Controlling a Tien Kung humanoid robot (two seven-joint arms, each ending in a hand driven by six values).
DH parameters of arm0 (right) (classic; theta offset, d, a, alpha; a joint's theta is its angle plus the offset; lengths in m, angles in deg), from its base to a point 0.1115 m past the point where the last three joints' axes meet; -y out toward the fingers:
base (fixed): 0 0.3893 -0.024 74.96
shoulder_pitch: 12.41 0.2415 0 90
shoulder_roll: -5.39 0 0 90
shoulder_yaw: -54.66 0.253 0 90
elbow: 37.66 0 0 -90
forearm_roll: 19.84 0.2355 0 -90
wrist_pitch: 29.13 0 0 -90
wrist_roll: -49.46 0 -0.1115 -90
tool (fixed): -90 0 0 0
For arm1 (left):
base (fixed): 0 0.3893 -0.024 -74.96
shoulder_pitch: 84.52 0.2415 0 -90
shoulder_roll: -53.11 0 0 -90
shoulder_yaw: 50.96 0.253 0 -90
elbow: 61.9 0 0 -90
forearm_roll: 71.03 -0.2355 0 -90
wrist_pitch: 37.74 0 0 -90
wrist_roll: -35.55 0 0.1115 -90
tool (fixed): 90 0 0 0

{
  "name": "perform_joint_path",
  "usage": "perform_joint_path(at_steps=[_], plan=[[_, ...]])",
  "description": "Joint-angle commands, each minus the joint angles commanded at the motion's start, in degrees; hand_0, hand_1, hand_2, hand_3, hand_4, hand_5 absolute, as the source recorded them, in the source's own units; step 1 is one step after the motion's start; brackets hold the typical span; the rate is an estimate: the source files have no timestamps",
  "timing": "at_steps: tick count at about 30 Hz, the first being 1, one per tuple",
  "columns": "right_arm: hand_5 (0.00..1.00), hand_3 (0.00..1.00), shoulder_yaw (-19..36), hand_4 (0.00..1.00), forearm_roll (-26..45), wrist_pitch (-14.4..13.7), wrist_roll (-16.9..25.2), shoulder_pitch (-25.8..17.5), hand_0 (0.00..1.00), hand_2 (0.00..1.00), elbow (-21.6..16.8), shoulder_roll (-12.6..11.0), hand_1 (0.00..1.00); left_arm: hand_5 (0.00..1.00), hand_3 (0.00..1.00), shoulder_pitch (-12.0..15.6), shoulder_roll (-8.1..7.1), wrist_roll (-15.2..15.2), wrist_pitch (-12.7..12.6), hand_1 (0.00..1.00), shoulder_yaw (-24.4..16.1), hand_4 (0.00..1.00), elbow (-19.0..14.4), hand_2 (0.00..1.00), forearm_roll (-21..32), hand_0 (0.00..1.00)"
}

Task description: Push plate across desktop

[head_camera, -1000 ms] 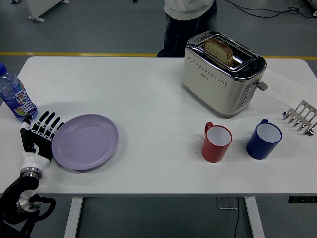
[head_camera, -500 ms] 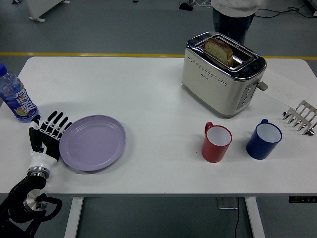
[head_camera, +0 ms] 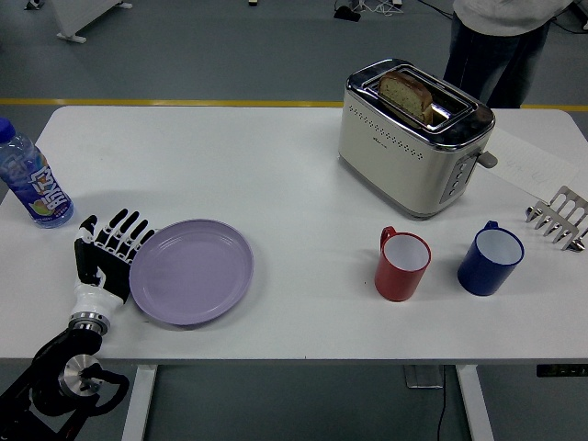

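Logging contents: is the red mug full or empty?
Empty, apparently: the red mug stands upright and its white inside shows no liquid.

You have a white table (head_camera: 294, 175), grey floor (head_camera: 184, 46) beyond, a yellow line (head_camera: 138, 101) across it, cables (head_camera: 514, 18) far right.

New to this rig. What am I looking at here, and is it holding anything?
One view, from the robot's head camera looking down over a white table. The black five-fingered left hand comes in at lower left, fingers spread flat against the left rim of a purple plate; it grips nothing. The right arm is out of view. Also on the table: a water bottle, a toaster with bread, a red mug, a blue mug and a metal rack. A person stands behind.
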Motion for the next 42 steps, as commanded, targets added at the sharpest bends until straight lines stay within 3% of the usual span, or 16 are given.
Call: perform_joint_path(at_steps=[42], plan=[[0.723,0.659,0.5,0.172,-1.5,0.7,0.3,0.5,0.597,0.643,0.2,0.0,0.587,0.998,0.582,-3.6,-3.43,0.2,0.7,0.71,16.0,0.5,-4.7,0.697,7.4,0.686]])
